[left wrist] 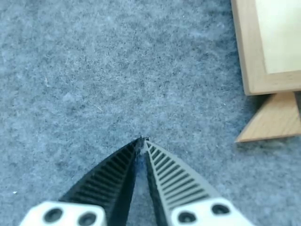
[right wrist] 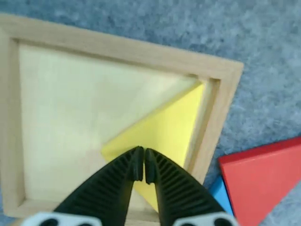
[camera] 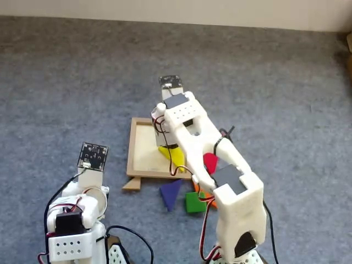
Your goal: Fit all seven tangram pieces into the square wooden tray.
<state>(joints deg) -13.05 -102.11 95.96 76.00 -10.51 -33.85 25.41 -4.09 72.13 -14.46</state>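
The square wooden tray lies mid-table with a yellow triangle flat in one corner. My right gripper hovers shut just over the yellow triangle's edge, with nothing between its fingers. Outside the tray lie a red triangle and a light blue piece beside it. Near the tray's front edge sit a purple triangle, a green square and an orange piece. A plain wooden triangle touches the tray's corner. My left gripper is shut over bare carpet, apart from the tray.
Grey carpet covers the whole table. The right arm stretches over the tray's right side and hides part of it. The left arm stays at the front left.
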